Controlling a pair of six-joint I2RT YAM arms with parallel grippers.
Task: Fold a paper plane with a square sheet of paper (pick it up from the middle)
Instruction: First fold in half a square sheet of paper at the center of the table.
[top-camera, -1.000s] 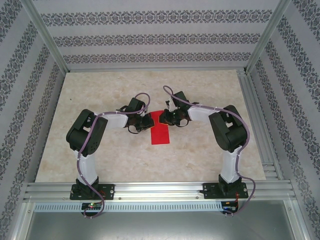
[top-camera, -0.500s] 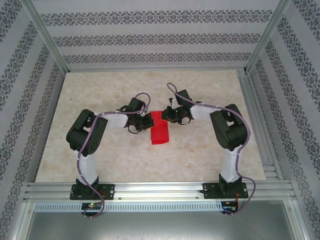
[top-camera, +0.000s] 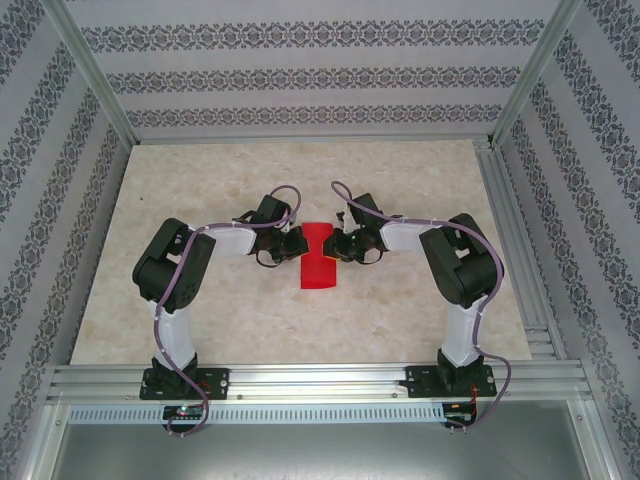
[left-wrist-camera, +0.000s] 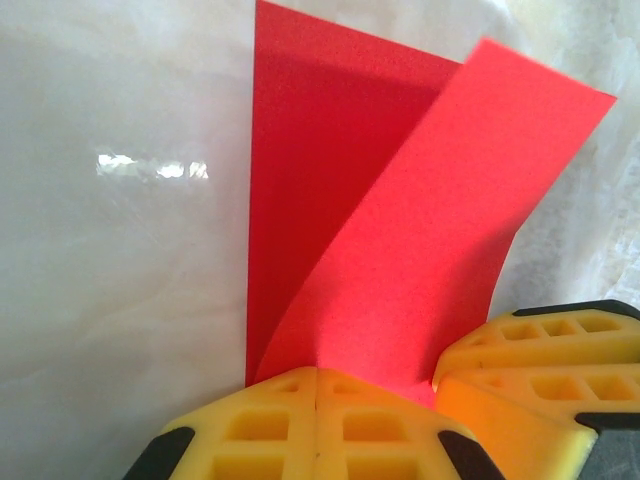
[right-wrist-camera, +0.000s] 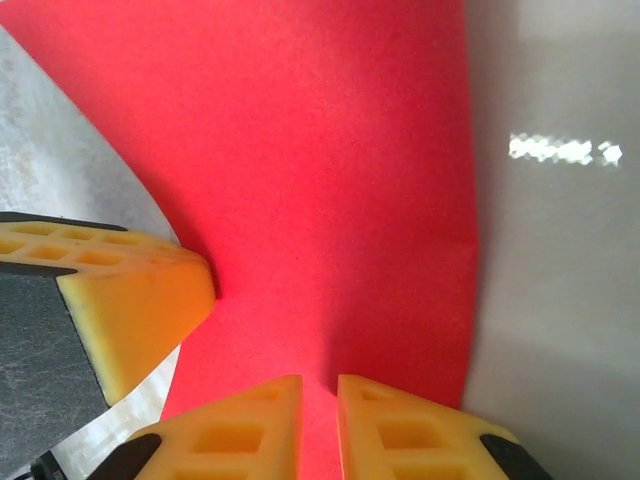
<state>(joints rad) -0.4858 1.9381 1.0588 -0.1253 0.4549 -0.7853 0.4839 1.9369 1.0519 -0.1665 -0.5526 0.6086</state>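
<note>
1. While the white-and-black left arm (top-camera: 175, 270) and right arm (top-camera: 455, 265) bend inward over a beige marble-patterned tabletop (top-camera: 200, 200), the thin bright red sheet of paper (top-camera: 320, 266) lies between them near the middle of the surface. From above it reads as a narrow upright strip, not a full square.
2. The yellow-fingered left gripper (top-camera: 294, 246) sits just beside the strip's upper left edge. The right gripper (top-camera: 338, 246) sits at its upper right edge, and the two heads face each other across the paper.
3. Seen from the left wrist, the left gripper (left-wrist-camera: 317, 378) has its two ribbed yellow fingers pressed together with no gap, tips at the near edge of the sheet of paper (left-wrist-camera: 300, 200). Paper is caught between them.
4. One layer lies flat on the table, while a lifted flap (left-wrist-camera: 430, 230) curls up and to the right. A yellow finger (left-wrist-camera: 530, 360) of the right gripper stands against the flap's lower right edge.
5. Seen from the right wrist, the right gripper (right-wrist-camera: 320, 390) has its fingers nearly together, with a slim gap in which red shows. Whether they pinch a ridge of the sheet of paper (right-wrist-camera: 330, 150) or merely rest on it cannot be told.
6. A finger (right-wrist-camera: 140, 295) of the left gripper touches the paper's curling left edge.
</note>
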